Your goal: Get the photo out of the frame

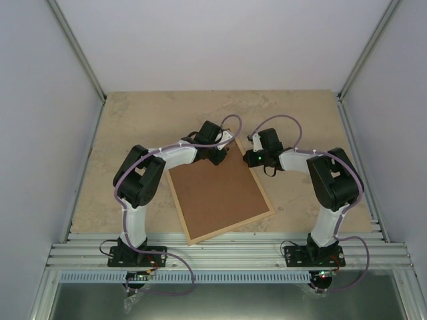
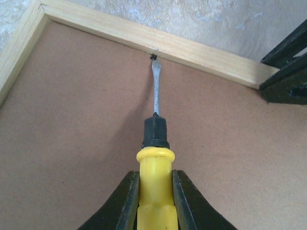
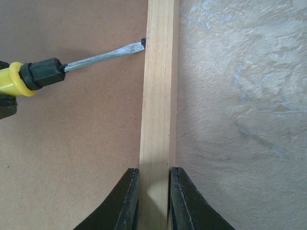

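Note:
The frame [image 1: 233, 228], thin pale wood, lies face down on the table with its brown backing board [image 1: 217, 193] up. The photo is hidden under that board. My left gripper [image 2: 155, 175] is shut on the yellow handle of a screwdriver [image 2: 154, 158]. The blade's tip touches a small black tab [image 2: 154, 57] at the inner edge of the right moulding [image 2: 192, 50]. My right gripper [image 3: 154, 170] is shut on the moulding [image 3: 157, 96] near the frame's far right corner, one finger on each side. From above, both grippers, left [image 1: 217, 156] and right [image 1: 247, 155], meet at the frame's right edge.
The frame rests on a beige marbled tabletop [image 3: 240, 120], turned at an angle. Grey walls [image 1: 40, 100] close in the left, back and right. An aluminium rail [image 1: 227, 253] carrying both arm bases runs along the near edge.

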### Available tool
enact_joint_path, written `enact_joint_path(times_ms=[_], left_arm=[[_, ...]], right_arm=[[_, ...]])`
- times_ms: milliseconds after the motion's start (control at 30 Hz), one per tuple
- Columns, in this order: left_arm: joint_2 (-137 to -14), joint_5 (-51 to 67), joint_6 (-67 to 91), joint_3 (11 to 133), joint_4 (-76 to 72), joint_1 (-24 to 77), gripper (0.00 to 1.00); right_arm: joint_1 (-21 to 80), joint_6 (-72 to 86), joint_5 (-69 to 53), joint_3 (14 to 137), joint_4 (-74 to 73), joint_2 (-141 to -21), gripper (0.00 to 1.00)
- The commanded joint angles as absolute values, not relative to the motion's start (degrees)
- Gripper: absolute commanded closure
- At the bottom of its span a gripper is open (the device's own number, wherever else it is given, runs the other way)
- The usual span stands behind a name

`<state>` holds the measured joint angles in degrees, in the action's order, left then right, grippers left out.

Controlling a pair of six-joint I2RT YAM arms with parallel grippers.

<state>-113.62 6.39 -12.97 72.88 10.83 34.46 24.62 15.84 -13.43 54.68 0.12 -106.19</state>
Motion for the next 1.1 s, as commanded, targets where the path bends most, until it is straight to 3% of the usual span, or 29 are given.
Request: enact_joint_path(times_ms=[0, 333, 633, 1067], left_arm=[[-115.99, 8.2, -10.3, 71.11, 4.55, 34.54, 1.0], [-116.55, 9.47, -8.31, 70.13, -1.1, 34.54, 1.0], [-117.5, 1.62, -15.21, 78.51, 9.9, 34.49, 1.0], [-119.41, 5.32, -18.55, 90.38, 15.79, 34.49, 1.0]], right_arm=[[26.72, 14.36, -20.63, 54.93, -0.57, -109.15, 0.97], [26.72, 14.36, -22.82, 55.13, -0.26, -110.24, 0.98], [27.28, 13.13, -22.76, 55.61, -0.97, -110.64, 0.98], [29.51, 11.3, -24.06, 56.97, -1.94, -111.7, 0.98]])
